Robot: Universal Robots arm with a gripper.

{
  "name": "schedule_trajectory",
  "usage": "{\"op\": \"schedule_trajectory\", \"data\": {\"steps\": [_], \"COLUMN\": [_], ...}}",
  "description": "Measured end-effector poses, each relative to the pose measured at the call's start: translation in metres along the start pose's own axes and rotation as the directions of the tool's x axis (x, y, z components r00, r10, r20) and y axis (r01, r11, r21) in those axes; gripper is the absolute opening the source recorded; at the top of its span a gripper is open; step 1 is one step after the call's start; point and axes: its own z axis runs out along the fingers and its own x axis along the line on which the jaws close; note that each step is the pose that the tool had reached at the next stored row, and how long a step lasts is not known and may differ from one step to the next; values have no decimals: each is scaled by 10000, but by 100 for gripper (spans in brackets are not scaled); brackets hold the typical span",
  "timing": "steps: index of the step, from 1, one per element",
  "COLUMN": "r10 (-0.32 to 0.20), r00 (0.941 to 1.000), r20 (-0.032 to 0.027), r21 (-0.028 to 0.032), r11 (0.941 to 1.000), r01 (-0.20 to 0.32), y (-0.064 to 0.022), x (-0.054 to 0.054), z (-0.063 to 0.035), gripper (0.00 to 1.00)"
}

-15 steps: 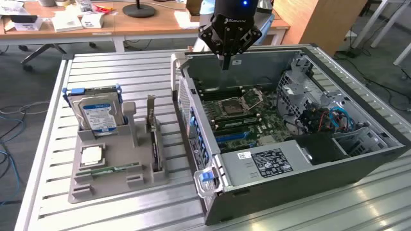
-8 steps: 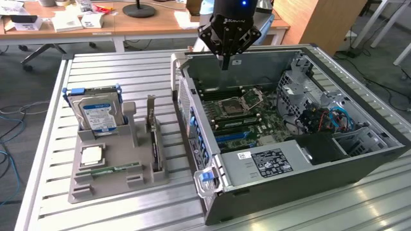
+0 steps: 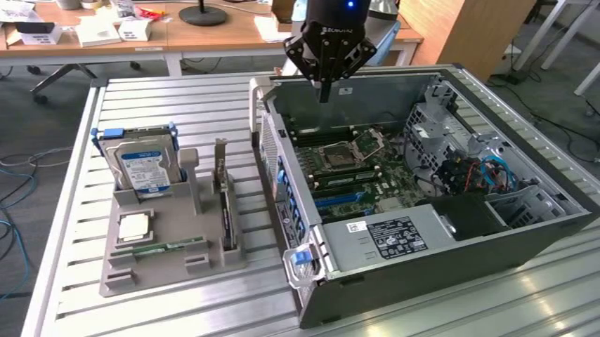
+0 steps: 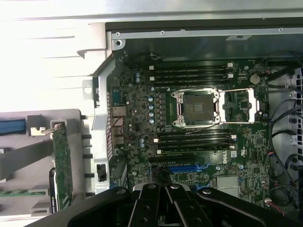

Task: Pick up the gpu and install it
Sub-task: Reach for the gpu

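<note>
The gpu point(image 3: 225, 207) stands on its edge in a slot of the grey holder point(image 3: 140, 270), its silver bracket at the far end. In the wrist view the gpu point(image 4: 62, 165) shows as a thin green card edge beside the case wall. My gripper point(image 3: 324, 95) hangs above the far side of the open computer case point(image 3: 468, 256), well to the exterior view's right of the gpu. Its fingers are shut, with nothing between them. In the wrist view the gripper point(image 4: 165, 191) points down over the motherboard point(image 4: 142, 123), near the blue expansion slot point(image 4: 182, 168).
A silver hard drive with a blue label point(image 3: 145, 168) stands upright in the holder. A slim green memory stick point(image 3: 164, 247) and a square chip point(image 3: 134, 226) lie in it too. Everything rests on a slatted metal table point(image 3: 168, 98). Desks stand behind.
</note>
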Motion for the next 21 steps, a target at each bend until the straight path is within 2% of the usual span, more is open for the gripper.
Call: {"op": "schedule_trajectory", "data": {"steps": [21], "r10": [-1], "r00": [10000], "r20": [0], "r21": [1], "r11": [10000], "r01": [1], "y": [-17], "x": [230], "z": [-4], "gripper": [11]}}
